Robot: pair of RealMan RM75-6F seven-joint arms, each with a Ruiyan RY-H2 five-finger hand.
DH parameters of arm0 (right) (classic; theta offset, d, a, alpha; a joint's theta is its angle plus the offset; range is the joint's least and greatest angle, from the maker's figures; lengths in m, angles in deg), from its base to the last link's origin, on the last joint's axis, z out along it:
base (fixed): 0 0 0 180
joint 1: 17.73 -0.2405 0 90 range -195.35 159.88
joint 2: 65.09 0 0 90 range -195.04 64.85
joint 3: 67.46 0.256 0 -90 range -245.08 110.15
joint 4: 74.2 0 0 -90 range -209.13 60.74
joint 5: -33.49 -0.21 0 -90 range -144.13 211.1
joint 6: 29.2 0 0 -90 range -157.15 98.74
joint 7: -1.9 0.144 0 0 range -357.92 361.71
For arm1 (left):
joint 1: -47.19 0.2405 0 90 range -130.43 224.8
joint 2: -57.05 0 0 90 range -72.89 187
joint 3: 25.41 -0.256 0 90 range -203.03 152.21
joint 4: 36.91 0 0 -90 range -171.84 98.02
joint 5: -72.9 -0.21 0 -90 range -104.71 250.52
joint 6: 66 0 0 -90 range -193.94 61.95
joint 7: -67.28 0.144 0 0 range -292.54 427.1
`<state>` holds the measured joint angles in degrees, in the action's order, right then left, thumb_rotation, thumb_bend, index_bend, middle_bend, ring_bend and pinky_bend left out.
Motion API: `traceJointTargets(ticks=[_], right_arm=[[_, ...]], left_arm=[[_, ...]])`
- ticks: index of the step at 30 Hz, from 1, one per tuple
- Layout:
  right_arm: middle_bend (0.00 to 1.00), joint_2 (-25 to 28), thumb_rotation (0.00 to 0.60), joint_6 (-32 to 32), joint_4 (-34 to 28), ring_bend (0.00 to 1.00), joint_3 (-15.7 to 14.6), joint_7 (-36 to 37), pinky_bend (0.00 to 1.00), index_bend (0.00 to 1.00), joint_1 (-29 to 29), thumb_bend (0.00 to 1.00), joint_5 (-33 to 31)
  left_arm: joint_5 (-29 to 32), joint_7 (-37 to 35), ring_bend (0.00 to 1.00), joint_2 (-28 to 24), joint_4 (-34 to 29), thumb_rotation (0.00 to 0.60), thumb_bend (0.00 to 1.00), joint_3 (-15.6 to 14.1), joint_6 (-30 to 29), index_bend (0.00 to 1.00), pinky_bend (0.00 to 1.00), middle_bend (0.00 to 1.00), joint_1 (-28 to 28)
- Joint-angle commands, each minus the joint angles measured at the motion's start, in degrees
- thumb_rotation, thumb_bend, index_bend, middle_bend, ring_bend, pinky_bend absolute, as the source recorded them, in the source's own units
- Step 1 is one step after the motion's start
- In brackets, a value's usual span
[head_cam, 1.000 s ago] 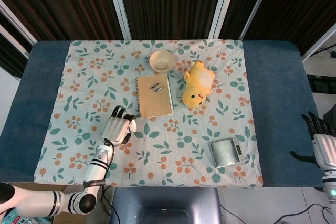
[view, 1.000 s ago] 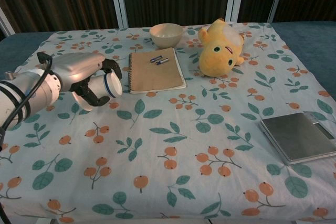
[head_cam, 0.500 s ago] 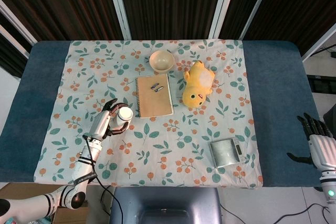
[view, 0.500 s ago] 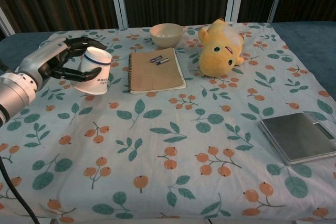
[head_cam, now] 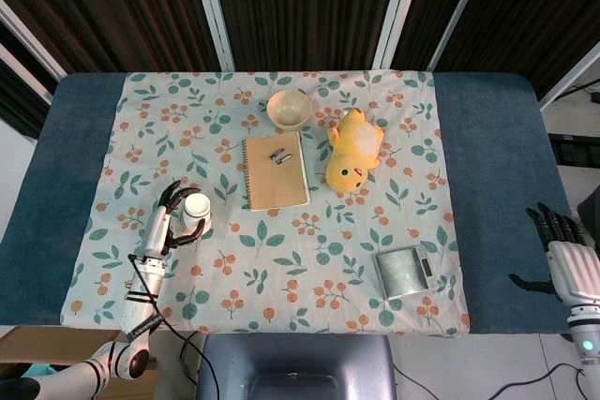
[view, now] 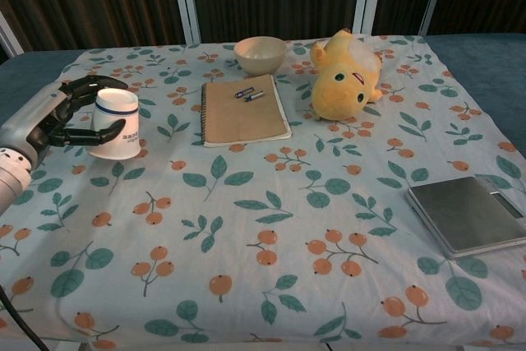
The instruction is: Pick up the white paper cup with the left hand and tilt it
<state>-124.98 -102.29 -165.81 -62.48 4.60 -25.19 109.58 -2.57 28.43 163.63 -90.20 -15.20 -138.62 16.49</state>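
Note:
The white paper cup point(head_cam: 195, 209) point(view: 115, 123) is held upright above the floral cloth near the table's left side, its base clear of the cloth. My left hand point(head_cam: 167, 222) point(view: 62, 113) wraps around it from the left, fingers curled over the far side and thumb across the near side. My right hand point(head_cam: 562, 255) hangs beyond the table's right edge, fingers spread and empty; it shows only in the head view.
A brown notebook point(head_cam: 276, 171) point(view: 244, 110) with two small batteries on it lies right of the cup. Behind it sits a cream bowl point(head_cam: 289, 110) point(view: 260, 54). A yellow plush toy point(head_cam: 352, 151) point(view: 345, 76) and a silver scale point(head_cam: 404, 271) point(view: 468, 213) lie further right.
The cup went from tipped on its side with its mouth facing right to upright. My left hand carried it leftward and up. The right hand barely moved.

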Motion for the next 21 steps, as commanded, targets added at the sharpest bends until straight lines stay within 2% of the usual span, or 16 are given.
traceJointTargets(ticks=[1,10,12,18,21], right_arm=[[0.00,0.08,0.600,0.02,-0.09,0.00,-0.07,0.05,0.00,0.00,-0.01,0.11,0.10],[0.00,0.19,0.600,0.17,-0.13,0.00,-0.16,-0.14,0.00,0.00,0.01,0.11,-0.25],[0.00,0.16,0.600,0.34,-0.16,0.00,-0.26,-0.24,0.00,0.00,-0.05,0.11,-0.24],[0.00,0.58,0.600,-0.72,-0.68,0.00,-0.13,0.23,0.00,0.00,0.19,0.11,0.47],[0.00,0.98,0.600,-1.18,-1.06,0.00,-0.11,0.26,0.00,0.00,0.42,0.11,0.52]], left_arm=[[-1.17,-2.00,0.02,1.69,2.88,0.600,0.36,-0.57,0.03,0.35,0.00,0.29,0.78],[-2.47,-4.21,0.01,2.92,6.04,0.600,0.36,-0.86,0.73,0.33,0.01,0.27,1.69],[-2.96,-4.68,0.00,2.81,5.94,0.600,0.36,-0.98,0.69,0.29,0.01,0.24,1.82],[-3.83,-6.09,0.00,1.67,4.39,0.600,0.36,-0.84,0.58,0.03,0.05,0.07,2.22],[-3.67,-6.19,0.00,1.13,3.52,0.600,0.36,-0.37,0.81,0.00,0.06,0.07,2.31]])
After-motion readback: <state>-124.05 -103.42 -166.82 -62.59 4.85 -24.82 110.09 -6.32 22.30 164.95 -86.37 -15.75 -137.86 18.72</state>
